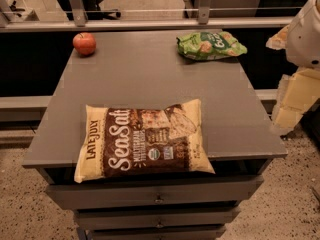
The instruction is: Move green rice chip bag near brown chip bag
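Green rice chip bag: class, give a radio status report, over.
Gripper in frame; white arm housing at right edge. Green rice chip bag far right on table, apart from brown chip bag at front edge. Apple far left, not in the way.

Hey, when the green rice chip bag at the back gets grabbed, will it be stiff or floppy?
Probably floppy: the green rice chip bag looks crinkled and puffy, so it should dent when pinched. It is likely light for its size, and its chips could crush. The gripper is off to the right of the table, apart from the bag.
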Controlling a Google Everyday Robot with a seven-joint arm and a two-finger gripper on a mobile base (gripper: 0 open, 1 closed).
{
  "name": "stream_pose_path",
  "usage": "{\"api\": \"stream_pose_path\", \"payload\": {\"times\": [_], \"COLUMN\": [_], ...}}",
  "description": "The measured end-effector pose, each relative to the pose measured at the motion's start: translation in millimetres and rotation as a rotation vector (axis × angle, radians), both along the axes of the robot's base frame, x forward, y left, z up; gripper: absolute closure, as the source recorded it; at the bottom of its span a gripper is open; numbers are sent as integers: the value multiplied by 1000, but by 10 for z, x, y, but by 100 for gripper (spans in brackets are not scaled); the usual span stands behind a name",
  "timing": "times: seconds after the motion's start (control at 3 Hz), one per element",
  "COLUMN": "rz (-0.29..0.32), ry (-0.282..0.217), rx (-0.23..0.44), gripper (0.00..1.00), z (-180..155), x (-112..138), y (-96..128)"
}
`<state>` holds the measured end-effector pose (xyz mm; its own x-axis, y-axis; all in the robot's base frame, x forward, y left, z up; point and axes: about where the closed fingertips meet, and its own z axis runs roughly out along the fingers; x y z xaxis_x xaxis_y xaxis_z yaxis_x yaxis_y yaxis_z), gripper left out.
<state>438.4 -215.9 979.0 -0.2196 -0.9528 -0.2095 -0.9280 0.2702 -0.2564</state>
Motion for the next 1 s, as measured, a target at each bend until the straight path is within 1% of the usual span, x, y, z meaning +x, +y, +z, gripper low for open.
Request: {"api": "stream_pose_path", "payload": {"times": [0.33,0.67,1.0], "rz": [1,5,14], "ry": [-3,-23,-88], "rx": [1,56,109], "gripper": [0,0,0], "z": [5,-95,-226], "x": [1,168,583], "y": [3,40,26]}}
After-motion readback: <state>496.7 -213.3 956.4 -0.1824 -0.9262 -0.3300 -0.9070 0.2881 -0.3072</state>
